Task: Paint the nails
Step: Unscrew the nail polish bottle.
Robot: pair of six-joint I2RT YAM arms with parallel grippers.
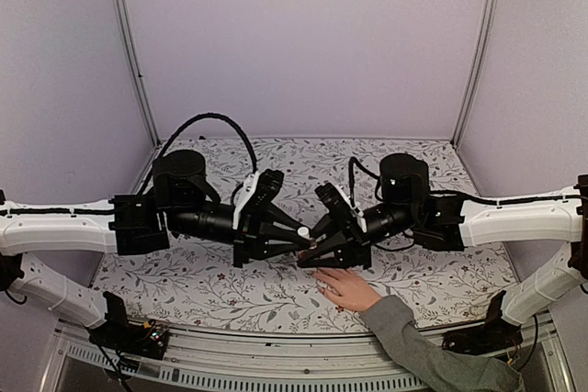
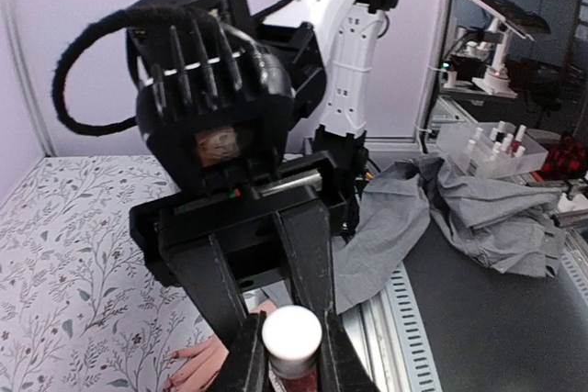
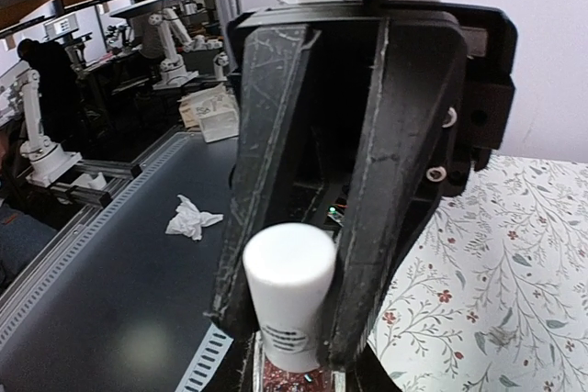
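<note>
A small polish bottle with a white cap [image 2: 292, 337] [image 3: 288, 277] hangs between the two arms above the table's middle. My left gripper [image 2: 292, 357] [image 1: 302, 241] is shut on the white cap. My right gripper [image 3: 289, 375] [image 1: 315, 251] is shut on the bottle's red glitter body [image 3: 292, 381] below the cap. A light-skinned hand [image 1: 345, 289] with a grey sleeve [image 1: 418, 348] lies flat on the cloth just below the grippers, its fingers [image 2: 197, 364] pointing left. The nails are too small to make out from above; one fingertip [image 2: 173, 380] looks dark.
A floral cloth [image 1: 230, 286] covers the table. Off its near edge lie a crumpled grey garment [image 2: 441, 218], a box of small bottles [image 2: 491, 149] and a white tissue [image 3: 191, 218] on the dark tabletop.
</note>
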